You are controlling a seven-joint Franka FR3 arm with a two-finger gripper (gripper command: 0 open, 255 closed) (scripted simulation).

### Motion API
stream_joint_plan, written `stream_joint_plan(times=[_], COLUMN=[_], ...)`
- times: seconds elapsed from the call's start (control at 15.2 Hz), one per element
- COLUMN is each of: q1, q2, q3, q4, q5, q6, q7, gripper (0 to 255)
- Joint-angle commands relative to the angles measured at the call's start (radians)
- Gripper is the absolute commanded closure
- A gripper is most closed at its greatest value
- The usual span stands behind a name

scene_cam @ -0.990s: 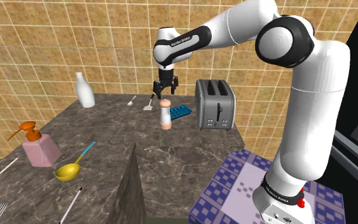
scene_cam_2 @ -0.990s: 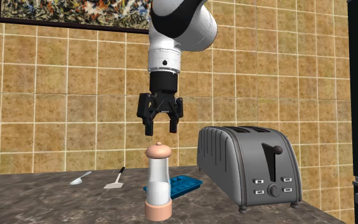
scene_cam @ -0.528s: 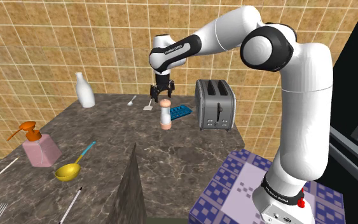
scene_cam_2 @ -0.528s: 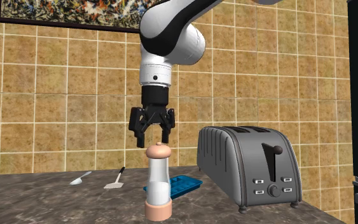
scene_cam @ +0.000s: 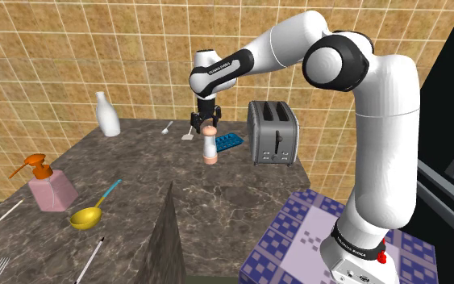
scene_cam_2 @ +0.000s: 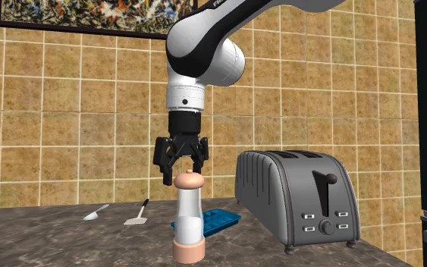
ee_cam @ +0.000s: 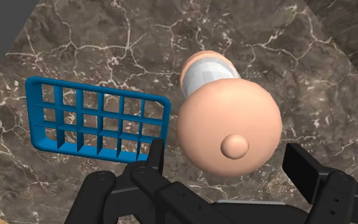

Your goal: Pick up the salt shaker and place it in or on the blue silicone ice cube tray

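The salt shaker (scene_cam: pixel 210 146) stands upright on the dark marble counter, with a peach cap and base and a clear body half full of white. My gripper (scene_cam: pixel 204 123) hangs open straight above it. In the second exterior view the gripper (scene_cam_2: pixel 181 173) has its fingertips level with the top of the shaker (scene_cam_2: pixel 188 220), one on each side, apart from the cap. The wrist view has the shaker's cap (ee_cam: pixel 228 130) between the spread fingers of the gripper (ee_cam: pixel 228 159). The blue ice cube tray (ee_cam: pixel 98 121) lies flat right beside the shaker, seen as the tray (scene_cam: pixel 227 142) and the tray (scene_cam_2: pixel 211 221).
A silver toaster (scene_cam: pixel 272 131) stands just beyond the tray, near the counter's edge. A spoon (scene_cam: pixel 167 127) and spatula (scene_cam: pixel 189 131) lie by the tiled wall. A white bottle (scene_cam: pixel 107 114), pink soap dispenser (scene_cam: pixel 50 187) and yellow ladle (scene_cam: pixel 92 211) sit further along.
The gripper has come down and shifted a little toward the second exterior view's left, so its open fingers now flank the shaker's cap. The shaker and tray have not moved.
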Motion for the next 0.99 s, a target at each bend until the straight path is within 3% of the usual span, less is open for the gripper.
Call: stream_joint_plan(times=[0.0, 0.07, 0.13, 0.92], q1=[0.0, 0.0, 0.0, 0.0], q2=[0.0, 0.0, 0.0, -0.013], q3=[0.0, 0.0, 0.0, 0.0], q4=[0.0, 0.0, 0.0, 0.022], q5=[0.0, 0.0, 0.0, -0.001], q6=[0.0, 0.0, 0.0, -0.035], q7=[0.0, 0.0, 0.0, 0.0], gripper=[0, 0, 255, 255])
